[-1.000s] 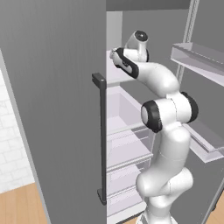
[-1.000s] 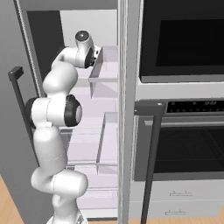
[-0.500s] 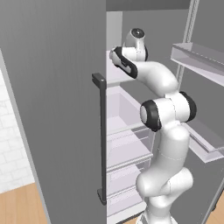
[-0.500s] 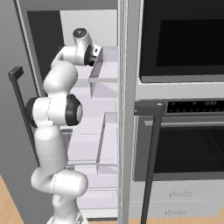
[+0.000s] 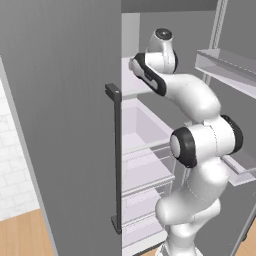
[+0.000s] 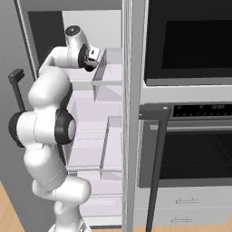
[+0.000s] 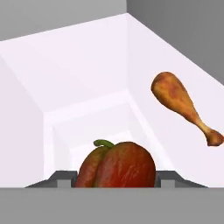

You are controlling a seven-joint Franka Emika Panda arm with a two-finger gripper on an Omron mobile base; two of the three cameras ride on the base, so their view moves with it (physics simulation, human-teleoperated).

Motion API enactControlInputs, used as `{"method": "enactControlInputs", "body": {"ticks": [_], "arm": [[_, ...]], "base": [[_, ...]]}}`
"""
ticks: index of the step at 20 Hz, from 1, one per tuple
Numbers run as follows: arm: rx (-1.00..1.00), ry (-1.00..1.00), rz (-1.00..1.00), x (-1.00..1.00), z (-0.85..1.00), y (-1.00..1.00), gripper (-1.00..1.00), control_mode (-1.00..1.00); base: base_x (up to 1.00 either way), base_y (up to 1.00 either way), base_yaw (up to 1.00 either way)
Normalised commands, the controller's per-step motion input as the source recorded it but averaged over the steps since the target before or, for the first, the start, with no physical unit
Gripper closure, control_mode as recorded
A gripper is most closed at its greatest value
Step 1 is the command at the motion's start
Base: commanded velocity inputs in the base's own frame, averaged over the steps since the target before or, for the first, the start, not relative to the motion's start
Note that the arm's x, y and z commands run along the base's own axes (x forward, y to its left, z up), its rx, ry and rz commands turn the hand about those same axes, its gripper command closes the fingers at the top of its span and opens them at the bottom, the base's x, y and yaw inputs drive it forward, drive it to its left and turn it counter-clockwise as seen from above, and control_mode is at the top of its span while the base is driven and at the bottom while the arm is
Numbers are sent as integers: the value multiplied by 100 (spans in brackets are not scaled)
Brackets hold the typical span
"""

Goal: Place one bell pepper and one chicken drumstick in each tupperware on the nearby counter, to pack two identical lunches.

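Note:
My gripper [image 7: 116, 179] reaches into the open fridge at the upper shelf [image 6: 108, 72], and in the right base view the hand [image 6: 92, 58] sits just above that shelf. A glossy red bell pepper [image 7: 118, 164] with a green stem fills the gap between the two finger tips, which press on its sides. A golden-brown chicken drumstick [image 7: 177, 100] lies on the white shelf beyond and to the right of the pepper, thin bone end toward the right. The tupperware and the counter are out of view.
The grey fridge door [image 5: 60, 125] with its dark handle [image 5: 116, 150] stands open on the left. Door bins [image 5: 225, 62] jut out on the right. Lower shelves and drawers [image 6: 95, 149] sit under the arm. An oven stack [image 6: 190, 149] adjoins the fridge.
The jaws have closed in from wide open onto the bell pepper. The wrist has risen slightly; the elbow and upper arm have shifted too.

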Motion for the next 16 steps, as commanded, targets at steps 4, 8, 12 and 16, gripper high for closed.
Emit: {"method": "enactControlInputs", "body": {"ticks": [4,8,12,16], "arm": [[0,-1,0,-100,18,-8,100,-100],[0,-1,0,-100,5,-8,100,-100],[0,0,0,-100,0,-1,100,-100],[-1,0,0,-100,-10,0,100,-100]], "base": [[0,0,0],[0,0,0],[0,0,0],[0,0,0]]}}
